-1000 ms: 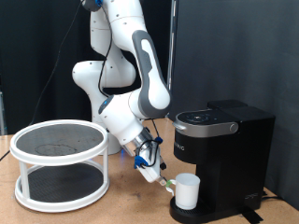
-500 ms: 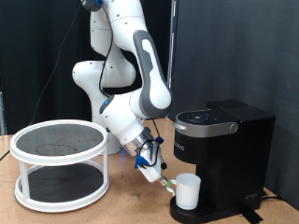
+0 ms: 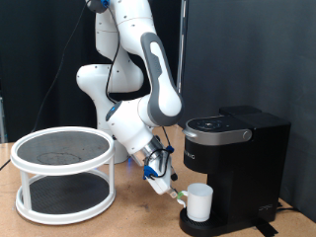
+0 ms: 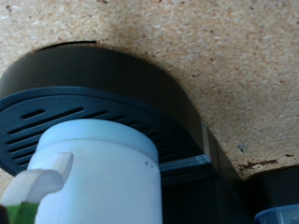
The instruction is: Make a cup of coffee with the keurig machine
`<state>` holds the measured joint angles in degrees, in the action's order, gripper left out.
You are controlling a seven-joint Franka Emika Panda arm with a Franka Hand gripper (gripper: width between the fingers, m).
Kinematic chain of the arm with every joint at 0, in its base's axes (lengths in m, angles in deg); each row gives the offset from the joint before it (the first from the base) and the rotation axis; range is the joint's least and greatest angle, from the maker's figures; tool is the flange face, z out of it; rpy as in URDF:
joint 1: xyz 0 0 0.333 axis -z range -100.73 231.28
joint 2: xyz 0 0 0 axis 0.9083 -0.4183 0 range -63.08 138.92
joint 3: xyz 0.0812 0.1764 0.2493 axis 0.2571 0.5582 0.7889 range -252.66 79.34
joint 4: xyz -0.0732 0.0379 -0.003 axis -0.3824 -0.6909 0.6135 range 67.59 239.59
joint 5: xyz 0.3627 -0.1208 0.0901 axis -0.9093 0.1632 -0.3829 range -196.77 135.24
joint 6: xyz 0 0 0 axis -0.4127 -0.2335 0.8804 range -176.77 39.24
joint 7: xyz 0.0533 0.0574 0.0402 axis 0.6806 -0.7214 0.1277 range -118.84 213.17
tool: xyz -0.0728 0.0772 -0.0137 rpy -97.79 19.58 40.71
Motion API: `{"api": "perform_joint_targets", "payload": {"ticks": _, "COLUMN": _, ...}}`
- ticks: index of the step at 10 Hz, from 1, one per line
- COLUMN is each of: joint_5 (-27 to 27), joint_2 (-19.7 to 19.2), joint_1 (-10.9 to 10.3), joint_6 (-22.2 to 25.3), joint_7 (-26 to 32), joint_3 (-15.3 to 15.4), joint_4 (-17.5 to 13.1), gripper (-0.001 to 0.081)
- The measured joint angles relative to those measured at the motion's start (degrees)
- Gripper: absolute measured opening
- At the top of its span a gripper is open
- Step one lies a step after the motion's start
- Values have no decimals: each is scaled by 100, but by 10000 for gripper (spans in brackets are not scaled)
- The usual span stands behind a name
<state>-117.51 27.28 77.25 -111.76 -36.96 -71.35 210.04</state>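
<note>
Exterior view shows my gripper (image 3: 178,196) low beside the cup (image 3: 199,202), which stands on the round drip base of the keurig machine (image 3: 237,148), near the table's (image 3: 128,219) front edge. I cannot tell whether my fingers grip the handle. A careless pull away could drag or tip the cup off the base.

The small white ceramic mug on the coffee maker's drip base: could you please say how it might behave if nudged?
The small white ceramic mug looks rigid, and probably brittle if knocked off. Its short build suggests it would slide rather than tip. The slotted round drip base may catch it slightly. The gripper is beside it, at the handle side.
</note>
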Motion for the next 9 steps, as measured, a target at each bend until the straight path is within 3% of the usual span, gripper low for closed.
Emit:
{"api": "perform_joint_targets", "payload": {"ticks": 3, "joint_5": 121, "joint_2": -17, "joint_1": 5, "joint_6": 10, "joint_7": -149, "joint_3": -5, "joint_4": -30, "gripper": 734}}
{"api": "perform_joint_targets", "payload": {"ticks": 7, "joint_5": 1190, "joint_2": 47, "joint_1": 172, "joint_6": 122, "joint_7": -659, "joint_3": -247, "joint_4": 315, "gripper": 734}}
{"api": "perform_joint_targets", "payload": {"ticks": 9, "joint_5": 1135, "joint_2": 88, "joint_1": 186, "joint_6": 360, "joint_7": -469, "joint_3": -241, "joint_4": 307, "gripper": 734}}
